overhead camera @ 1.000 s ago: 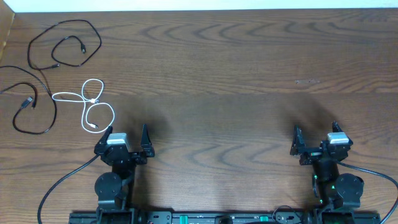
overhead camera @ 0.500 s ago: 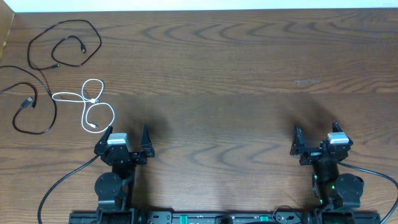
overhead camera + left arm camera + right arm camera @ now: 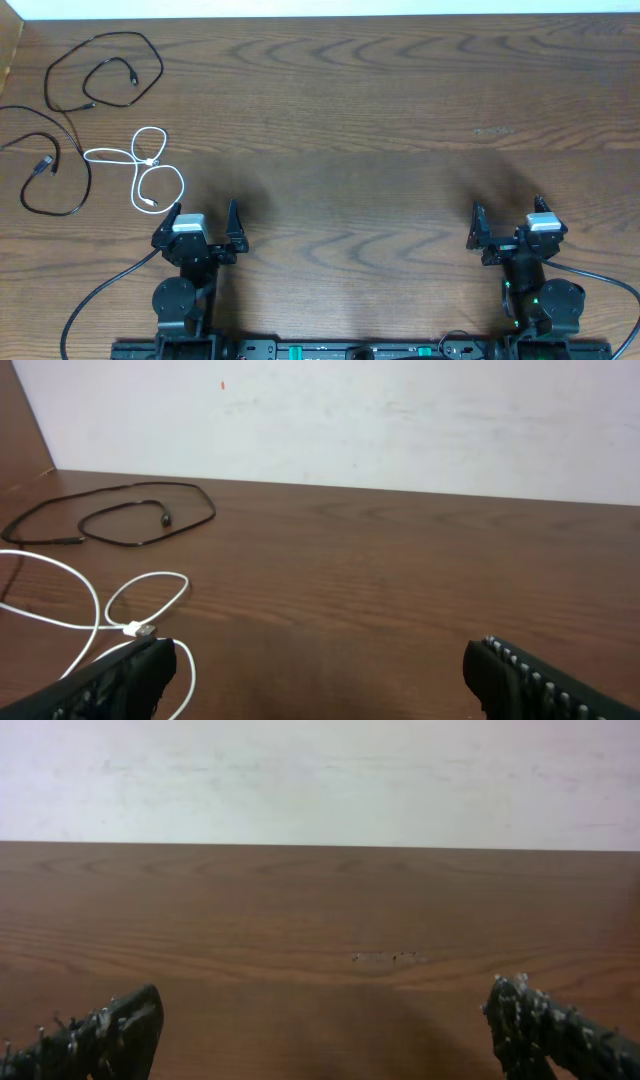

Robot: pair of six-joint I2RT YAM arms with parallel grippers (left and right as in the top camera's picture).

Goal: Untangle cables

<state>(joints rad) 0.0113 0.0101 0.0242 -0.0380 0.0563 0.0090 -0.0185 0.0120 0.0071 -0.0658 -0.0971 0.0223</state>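
- Since the three cables lie as separate loose loops at the tabletop's far left, untangling looks essentially done: far black cable, near black cable, white cable.
- Whether the white end touches its black neighbour is unclear.
- Left pincer and right pincer gape wide, empty.

We see even, soft light on the table, without glare. Two faint, diffuse shadows darken its near half. The overhead view is sharp; the right wrist view is soft and slightly grainy.
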